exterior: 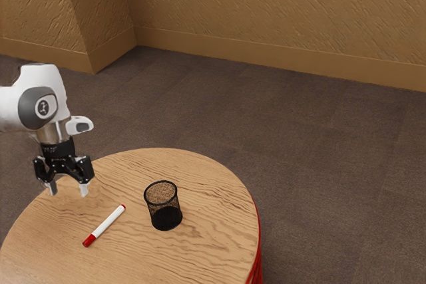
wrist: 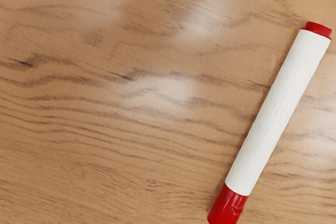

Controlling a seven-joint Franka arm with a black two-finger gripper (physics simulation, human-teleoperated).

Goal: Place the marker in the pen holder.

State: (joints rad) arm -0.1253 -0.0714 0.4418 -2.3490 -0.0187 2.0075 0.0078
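Starting at the exterior view's left, you have one white Franka arm (exterior: 43, 101) carrying one black two-finger gripper (exterior: 68, 191), raised over the far left part of the one round wooden table (exterior: 206, 244). Its two fingers stand apart with nothing between them, so you are released, not grasping. Next, going right and nearer, comes your one red-capped white marker (exterior: 106, 223). It lies flat on the wood, slantwise, with its red cap (exterior: 89, 239) toward the near left and its small red end plug (wrist: 317, 29) toward the far right. Further right stands the one black mesh pen holder (exterior: 166, 218), upright, apart from the marker and with its mouth up. The step in hand, as I judge it, is the approach for the pick; the marker is outside the holder, and the placing is all ahead of you. Your next move calls for a shift toward the near right until you are over the white barrel, a turn of the wrist so the fingers straddle it crosswise, then a straight descent and a close. Mind that round barrel: an off-centre touch could roll it. After the lift, you'll need to tip it upright before lowering it in.
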